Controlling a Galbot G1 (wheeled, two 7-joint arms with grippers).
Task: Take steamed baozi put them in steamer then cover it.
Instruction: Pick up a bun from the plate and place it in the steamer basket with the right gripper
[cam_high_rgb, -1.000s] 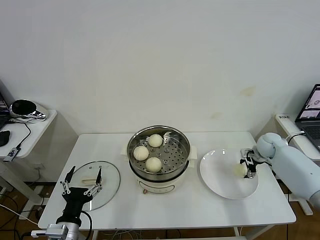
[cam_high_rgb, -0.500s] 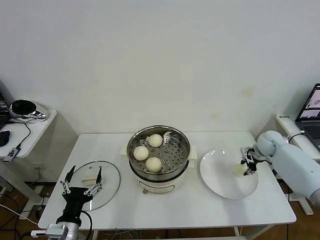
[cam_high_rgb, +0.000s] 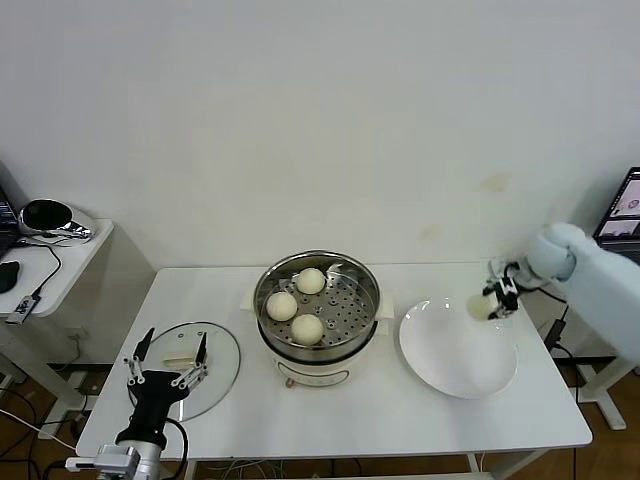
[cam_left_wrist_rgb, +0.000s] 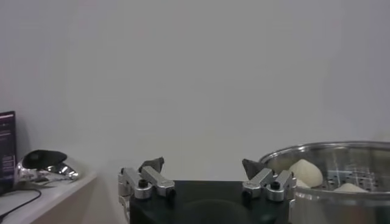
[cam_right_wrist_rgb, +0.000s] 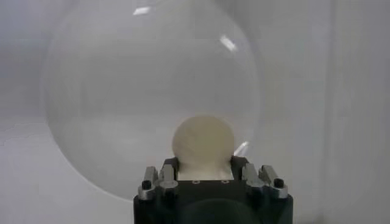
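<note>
Head view: right gripper (cam_high_rgb: 497, 297) clamps one baozi (cam_high_rgb: 479, 306), lifted above the white plate's (cam_high_rgb: 455, 372) far edge, right of the steamer (cam_high_rgb: 318, 300) (three buns (cam_high_rgb: 307, 328) inside). Left gripper (cam_high_rgb: 166, 362), fingers spread, hangs over the glass lid (cam_high_rgb: 215, 345), left of the steamer.
</note>
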